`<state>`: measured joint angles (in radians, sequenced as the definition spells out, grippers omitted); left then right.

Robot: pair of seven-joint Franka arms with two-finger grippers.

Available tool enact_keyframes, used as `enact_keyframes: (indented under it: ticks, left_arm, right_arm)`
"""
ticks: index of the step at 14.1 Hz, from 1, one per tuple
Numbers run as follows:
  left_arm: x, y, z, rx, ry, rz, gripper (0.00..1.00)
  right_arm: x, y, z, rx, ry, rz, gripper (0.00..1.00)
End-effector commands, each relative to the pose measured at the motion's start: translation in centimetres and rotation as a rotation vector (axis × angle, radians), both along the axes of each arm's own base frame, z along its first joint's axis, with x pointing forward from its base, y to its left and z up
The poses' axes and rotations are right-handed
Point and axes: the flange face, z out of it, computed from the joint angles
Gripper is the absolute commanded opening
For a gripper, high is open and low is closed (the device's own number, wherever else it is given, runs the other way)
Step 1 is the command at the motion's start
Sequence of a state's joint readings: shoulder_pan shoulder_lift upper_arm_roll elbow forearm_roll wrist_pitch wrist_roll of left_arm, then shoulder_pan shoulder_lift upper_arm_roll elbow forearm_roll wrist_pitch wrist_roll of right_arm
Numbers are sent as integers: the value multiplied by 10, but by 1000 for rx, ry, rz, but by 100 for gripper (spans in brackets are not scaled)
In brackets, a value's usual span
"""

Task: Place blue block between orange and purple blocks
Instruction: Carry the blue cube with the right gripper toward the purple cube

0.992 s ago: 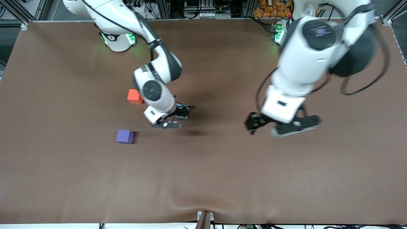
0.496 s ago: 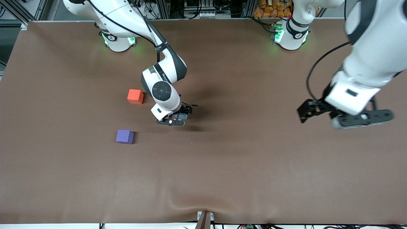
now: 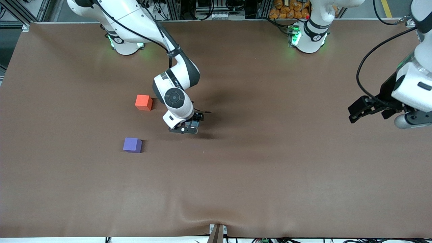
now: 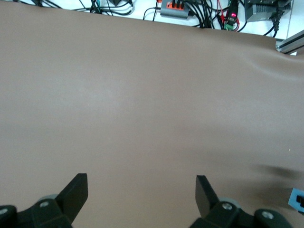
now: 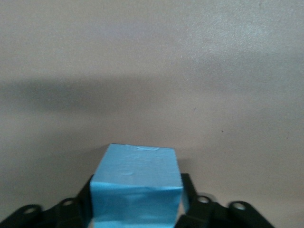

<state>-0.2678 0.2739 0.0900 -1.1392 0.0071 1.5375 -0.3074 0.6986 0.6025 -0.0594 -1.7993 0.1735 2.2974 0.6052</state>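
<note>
Right wrist view: the blue block [image 5: 136, 183] sits low-centre in the frame, between the fingers [image 5: 189, 190] of my right gripper [image 5: 136, 202], and both black fingers are closing on its side faces. I read that as not yet clamped on the cube. I can't tell whether it's off the table [image 3: 236, 175] yet; the gripper looks down at mat level.

Front view: my right gripper [image 3: 189, 125] is mid-frame, a bit toward the right arm's end of centre. The wrist hides most of the cube there.

Targets:
- the orange block [image 3: 143, 102] is higher in the frame
- the purple block [image 3: 132, 144] is lower in the frame, nearer the camera
- they're well apart with bare mat between them, and the line joining them runs roughly up-down in the frame

Key relation: the gap's middle sits at about the same frame height as my gripper, further toward the right arm's end. My judgement is that the carry is nearly a straight sideways slide that way, with little in-out correction. It's a cube, so there's no long axis to align; I'd just keep the faces square to the other two.

My left gripper [image 4: 141, 190] has its fingers wide apart and holds nothing. It's over bare mat at the left arm's end, well away, still moving off. The right arm is clearly the nearer one.

Risk: clipping the orange block with the wrist on the way in.
</note>
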Motion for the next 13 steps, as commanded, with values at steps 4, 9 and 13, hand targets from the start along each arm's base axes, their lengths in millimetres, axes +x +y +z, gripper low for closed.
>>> enact_keyframes:
  ticks: [4, 9, 13]
  left_arm:
    - [-27, 27, 19, 14, 31, 17, 100]
    - [-44, 77, 22, 11, 50, -44, 100]
    - [-56, 99, 13, 9, 75, -28, 100]
  right_arm:
    - [-1, 0, 4, 0, 2, -9, 47]
    - [38, -63, 59, 8, 18, -78, 46]
    - [58, -156, 86, 39, 36, -1, 46]
